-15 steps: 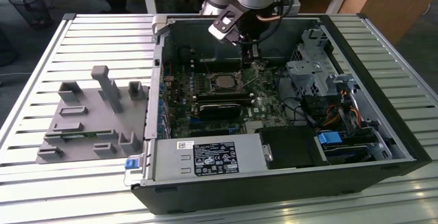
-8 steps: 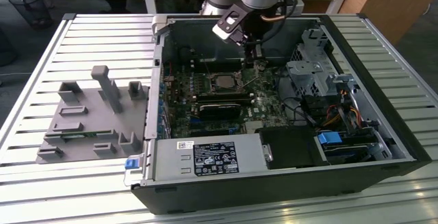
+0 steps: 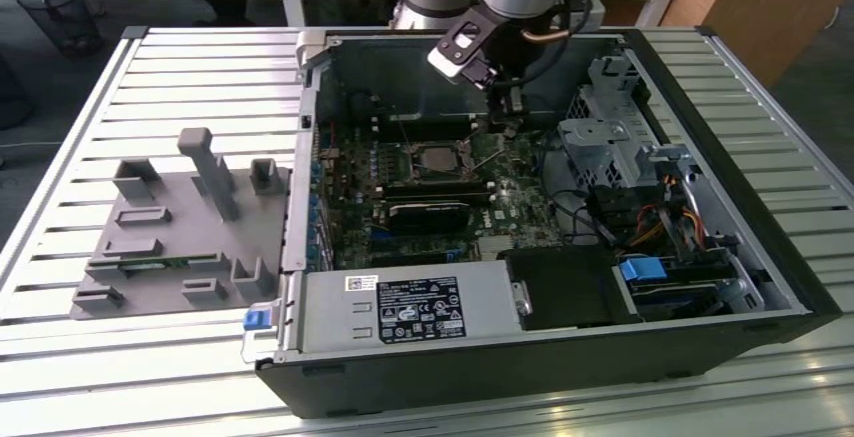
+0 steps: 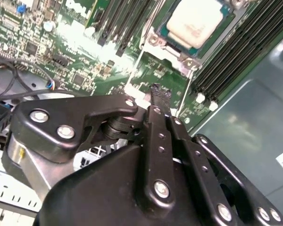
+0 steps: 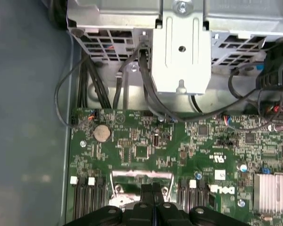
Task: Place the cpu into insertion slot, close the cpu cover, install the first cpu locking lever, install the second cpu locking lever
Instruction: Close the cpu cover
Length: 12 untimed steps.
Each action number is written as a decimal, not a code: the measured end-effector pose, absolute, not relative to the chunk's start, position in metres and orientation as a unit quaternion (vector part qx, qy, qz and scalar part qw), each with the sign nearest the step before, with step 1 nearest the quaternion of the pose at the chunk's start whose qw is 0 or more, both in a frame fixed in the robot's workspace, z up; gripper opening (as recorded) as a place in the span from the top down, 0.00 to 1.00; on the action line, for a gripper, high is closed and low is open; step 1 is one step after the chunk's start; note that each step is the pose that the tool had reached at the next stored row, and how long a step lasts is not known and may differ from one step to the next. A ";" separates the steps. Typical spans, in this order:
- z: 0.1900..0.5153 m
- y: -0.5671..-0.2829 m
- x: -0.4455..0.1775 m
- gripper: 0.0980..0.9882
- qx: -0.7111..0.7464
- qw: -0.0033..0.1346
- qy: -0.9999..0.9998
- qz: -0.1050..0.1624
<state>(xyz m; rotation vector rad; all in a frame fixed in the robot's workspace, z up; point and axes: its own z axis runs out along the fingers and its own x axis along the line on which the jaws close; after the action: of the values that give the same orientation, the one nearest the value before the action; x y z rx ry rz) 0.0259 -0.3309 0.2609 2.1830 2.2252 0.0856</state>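
Black gripper links are crowding the near foreground in the second wrist view. I am seeing its two fingers pressed together, with nothing visible between them.

Reading across the exterior view from its left, a grey plastic tray is lying on the slatted table. Next, the open computer case is sitting with its green board facing up.

The cpu is resting in the insertion slot near the board's middle. The cpu cover is lying flat around it, as far as I can judge.

The gripper is hanging just to the exterior view's right of the chip, tips pointing down at the board beside the socket's edge, near the chip but apart from it.

In the second wrist view the cpu is showing as a small flat square with a pale, dull metal top inside a thin silver frame.

A silver drive cage is standing furthest right.
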 end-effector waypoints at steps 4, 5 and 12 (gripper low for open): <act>0.259 -0.329 0.032 0.97 0.700 0.011 0.714 0.026; 0.259 -0.328 0.033 0.97 0.700 0.010 0.714 0.026; 0.257 -0.322 0.040 0.97 0.700 0.008 0.714 0.024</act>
<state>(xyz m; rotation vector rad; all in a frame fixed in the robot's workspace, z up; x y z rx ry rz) 0.0401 -0.3217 0.2571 2.1879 2.2301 0.0754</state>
